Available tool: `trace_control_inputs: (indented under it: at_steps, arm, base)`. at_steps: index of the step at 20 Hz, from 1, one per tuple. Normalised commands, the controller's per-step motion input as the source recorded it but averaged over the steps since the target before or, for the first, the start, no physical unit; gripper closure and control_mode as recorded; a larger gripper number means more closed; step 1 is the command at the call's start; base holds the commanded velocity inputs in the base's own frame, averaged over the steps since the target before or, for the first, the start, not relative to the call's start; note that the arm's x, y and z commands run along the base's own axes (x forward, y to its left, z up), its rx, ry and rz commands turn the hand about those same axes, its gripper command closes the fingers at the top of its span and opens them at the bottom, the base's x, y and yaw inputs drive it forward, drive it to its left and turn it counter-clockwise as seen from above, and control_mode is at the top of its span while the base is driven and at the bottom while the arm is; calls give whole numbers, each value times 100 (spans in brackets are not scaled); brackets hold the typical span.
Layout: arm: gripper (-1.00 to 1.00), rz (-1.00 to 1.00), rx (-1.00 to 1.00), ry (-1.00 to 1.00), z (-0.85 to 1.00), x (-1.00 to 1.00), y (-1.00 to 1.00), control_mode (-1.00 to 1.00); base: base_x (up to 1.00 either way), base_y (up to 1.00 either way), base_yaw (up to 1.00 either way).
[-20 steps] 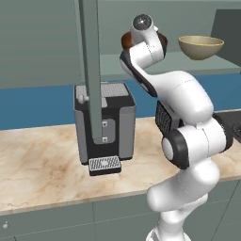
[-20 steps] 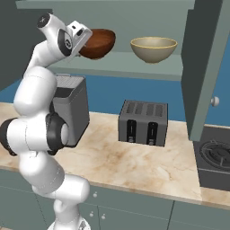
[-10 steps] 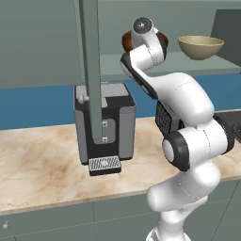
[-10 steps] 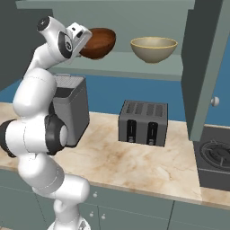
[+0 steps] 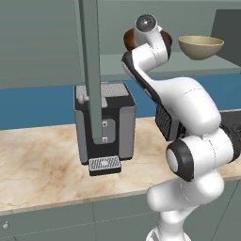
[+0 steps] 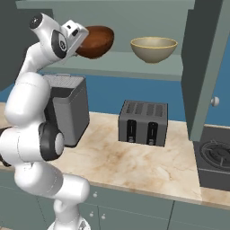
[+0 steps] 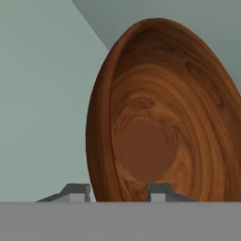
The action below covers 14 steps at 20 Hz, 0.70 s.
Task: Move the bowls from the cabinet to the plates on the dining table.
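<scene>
The dark reddish-brown wooden bowl (image 7: 155,117) sits tilted at the left of the cabinet shelf (image 6: 134,63). My gripper (image 7: 117,192) is shut on its near rim, one finger inside and one outside. From the right base the same bowl (image 6: 96,41) shows just past the raised hand, and from the left base only an edge of it (image 5: 128,40) peeks out behind the hand. The pale olive bowl (image 6: 153,48) (image 5: 201,47) stands upright on the shelf to its right, untouched. The plates and the dining table are out of view.
Open cabinet doors hang at the left (image 5: 90,70) and at the right (image 6: 200,67). Under the shelf, a coffee machine (image 5: 106,122), a toaster (image 6: 143,122) and a stove (image 6: 215,157) stand on the marble worktop (image 6: 134,157).
The fingers have closed in on the brown bowl's rim. Arm, hand and brown bowl have shifted slightly; the pale bowl has kept its place.
</scene>
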Motion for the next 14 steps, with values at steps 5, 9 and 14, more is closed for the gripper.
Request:
trace_control_inputs:
  at_steps: [5,9,14]
  arm:
    - [100,0,0,0,20,-65,0,-100]
    - [100,0,0,0,18,-74,0,-100]
    - [100,0,0,0,9,-76,0,-100]
  base:
    - [0,0,0]
    - [0,0,0]
    - [0,0,0]
